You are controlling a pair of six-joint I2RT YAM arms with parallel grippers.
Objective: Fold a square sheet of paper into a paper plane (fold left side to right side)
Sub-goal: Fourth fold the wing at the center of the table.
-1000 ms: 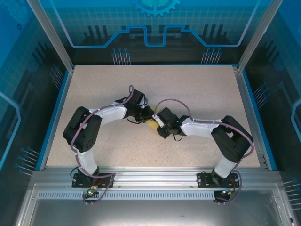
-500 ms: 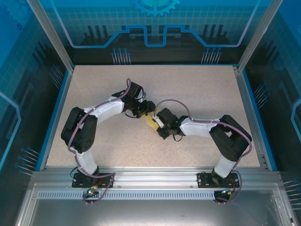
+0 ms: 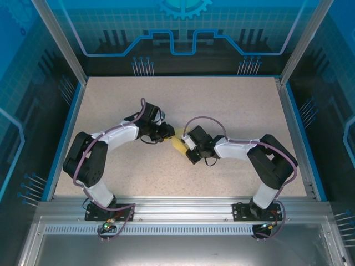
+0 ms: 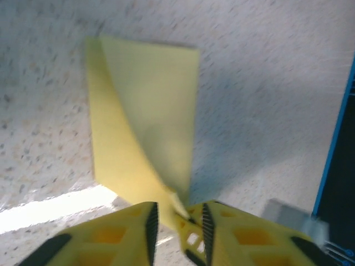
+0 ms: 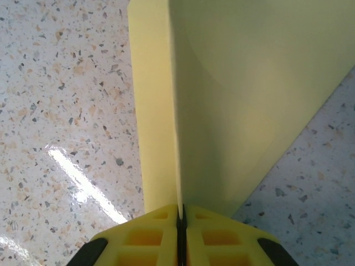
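At counter centre in the overhead view, the square sheet of paper (image 3: pixel 177 147) sits as a small yellow patch between the two arms. The left end effector (image 3: pixel 168 133) is just beside it at 10 o'clock, and the right end effector (image 3: pixel 185 145) touches it from 3 o'clock. The rest of the counter (image 3: pixel 233 105) shows only speckled surface.

In the right wrist view, the right end effector (image 5: pixel 181 209) has its fingers pressed together on the sheet (image 5: pixel 238 100), no gap between them. From the grip the paper's raised flap runs toward 12 o'clock, and a narrower strip lies flat on its 9 o'clock side.

In the left wrist view, the left end effector (image 4: pixel 177 213) has its fingers apart. A corner of the sheet (image 4: pixel 144 122) reaches down into the gap. The paper's long axis runs from there toward 11 o'clock, one flap curling up off the counter.

We judge the right arm to be the one in control of the paper. The fold looks part done: the flap is up, not pressed flat. The coming move turns on the flap's lean. It needs carrying over along its short axis, with the left arm near enough to press it down.
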